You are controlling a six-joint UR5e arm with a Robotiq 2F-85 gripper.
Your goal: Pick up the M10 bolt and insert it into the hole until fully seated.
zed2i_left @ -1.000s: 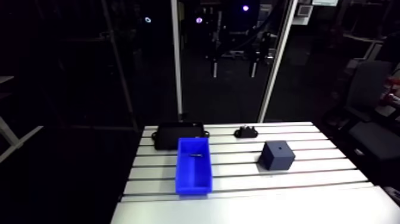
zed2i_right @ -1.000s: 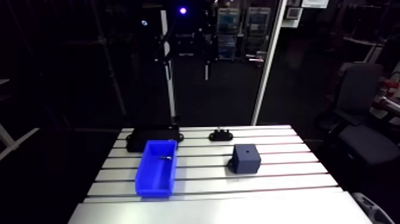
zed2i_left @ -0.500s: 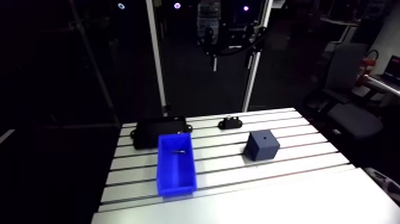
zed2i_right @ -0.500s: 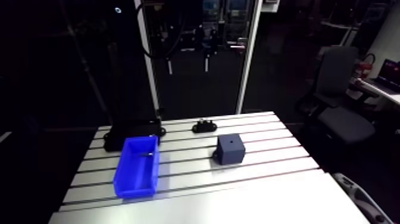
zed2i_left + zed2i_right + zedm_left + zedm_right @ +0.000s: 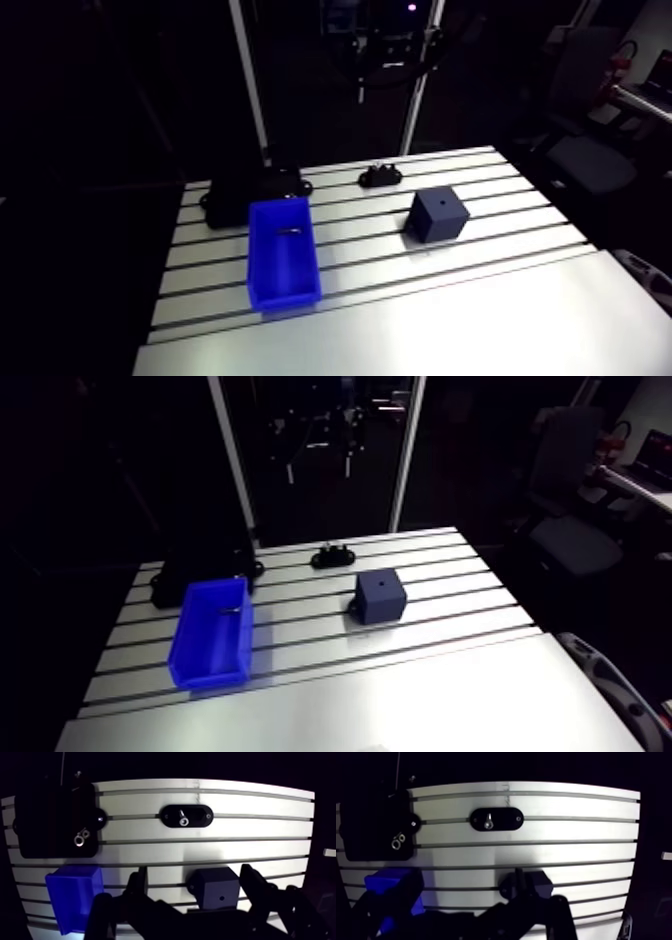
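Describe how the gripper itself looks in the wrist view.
The gripper is black throughout. Its two fingers are flat, angular bars that narrow toward their tips, each hinged on chunky dark linkage pieces lower down. No markings, labels or cables can be made out on it.

The near half of the desk (image 5: 450, 310) is a bare smooth plate, open to approach from the front and from either side. On the slotted part behind it, four things stand in the way. A blue bin (image 5: 283, 255) sits toward the left, and its walls leave its inside reachable only from above. A black tray (image 5: 240, 190) lies just behind the bin, perhaps touching it; the dim light hides the gap. A small black fixture (image 5: 380, 177) stands near the far edge, and a dark block (image 5: 437, 215) sits to the right. A wide bare lane runs between bin and block. In the wrist view the tool (image 5: 195, 883) hangs well above the desk, fingers spread, with nothing over the block's top.
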